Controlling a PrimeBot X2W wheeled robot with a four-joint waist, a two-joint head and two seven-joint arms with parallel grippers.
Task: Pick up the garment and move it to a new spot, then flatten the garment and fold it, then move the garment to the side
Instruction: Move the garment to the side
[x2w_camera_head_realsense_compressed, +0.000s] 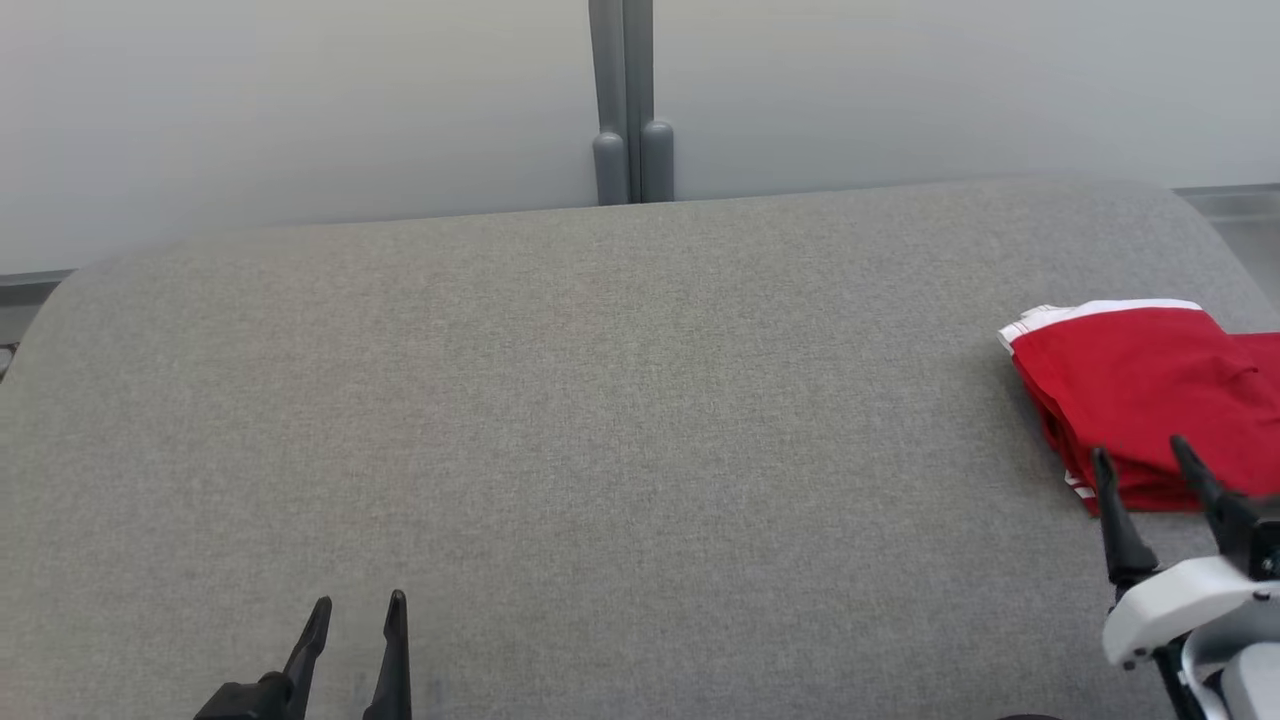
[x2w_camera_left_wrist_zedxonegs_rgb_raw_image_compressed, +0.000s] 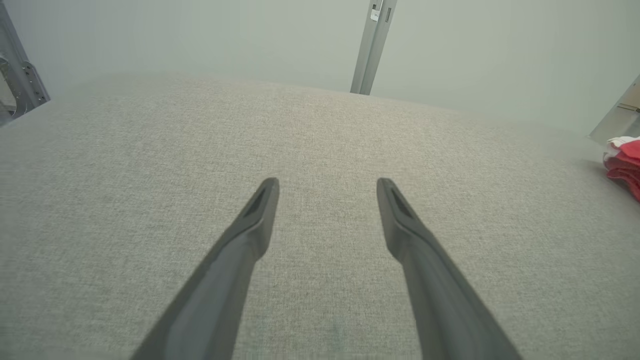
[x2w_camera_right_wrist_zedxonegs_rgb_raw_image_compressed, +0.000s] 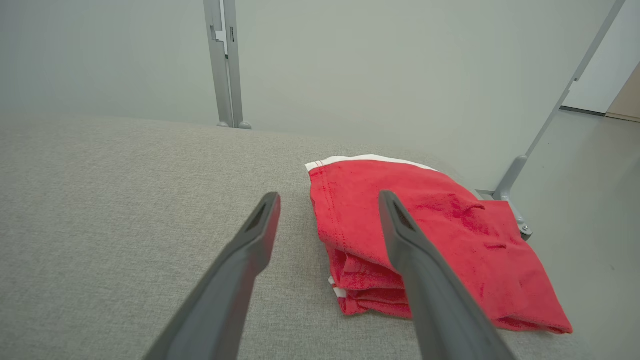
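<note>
We judge the task about done: the garment (x2w_camera_head_realsense_compressed: 1140, 400) lies folded at the tabletop's (x2w_camera_head_realsense_compressed: 600, 400) far right, its outer corner at or over the edge. Right end effector (x2w_camera_head_realsense_compressed: 1140, 450) hovers at its near side, fingers spread, empty. Left end effector (x2w_camera_head_realsense_compressed: 360, 598) is the same, well apart. Broad free room centre and left.

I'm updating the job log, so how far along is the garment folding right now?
Looks done: the red garment lies folded in a stack at the right edge of the grey table, so folding and moving it aside appear finished. In hand: nothing; the left claw and right claw are both open and empty, the right one near the garment. Left: seemingly nothing but drawing the arms back.
</note>
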